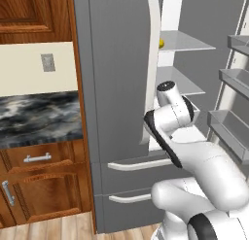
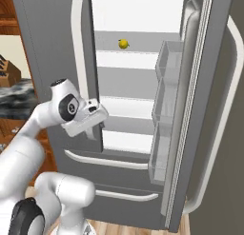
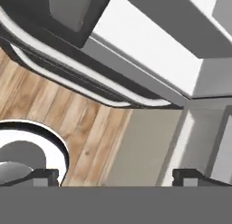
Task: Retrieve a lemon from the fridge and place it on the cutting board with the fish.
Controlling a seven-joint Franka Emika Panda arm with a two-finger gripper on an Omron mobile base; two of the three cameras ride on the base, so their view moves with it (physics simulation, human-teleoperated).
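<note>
I see the fridge (image 2: 143, 110) with its right door swung open, white interior exposed at the centre of the right base view. Its glass shelves (image 2: 138, 52) step down the middle of the frame. On the upper shelf sits the lemon (image 2: 123, 44), alone, near the back wall. In the left base view I catch that lemon (image 1: 161, 42) as a yellow sliver at the door edge, on the top shelf (image 1: 187, 42).

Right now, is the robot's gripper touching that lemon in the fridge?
Apart. In the right base view the lemon sits on an upper fridge shelf, while the open gripper hangs well below it.
</note>
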